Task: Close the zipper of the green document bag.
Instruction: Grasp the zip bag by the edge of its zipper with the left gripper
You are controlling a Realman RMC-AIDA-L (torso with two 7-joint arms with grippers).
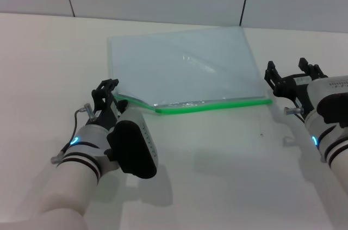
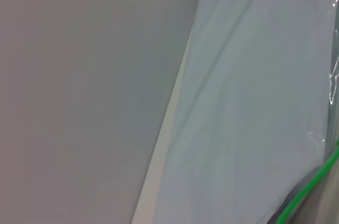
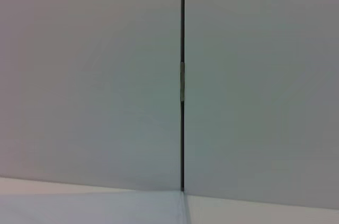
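Left hand [image 1: 107, 93] touches green document bag's [image 1: 185, 67] near-left corner by zipper [image 1: 217, 105].

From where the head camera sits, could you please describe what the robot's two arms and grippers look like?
Both arms are white with black bands near the wrist and a small blue light. The left gripper is black, behind a bulky black wrist module, with a thin grey cable looping beside it. The right gripper is also black, on a white housing with faint lettering.

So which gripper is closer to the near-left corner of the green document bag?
Left. The left gripper sits right at that corner of the green document bag, by the zipper. The right gripper is beside the opposite, right end.
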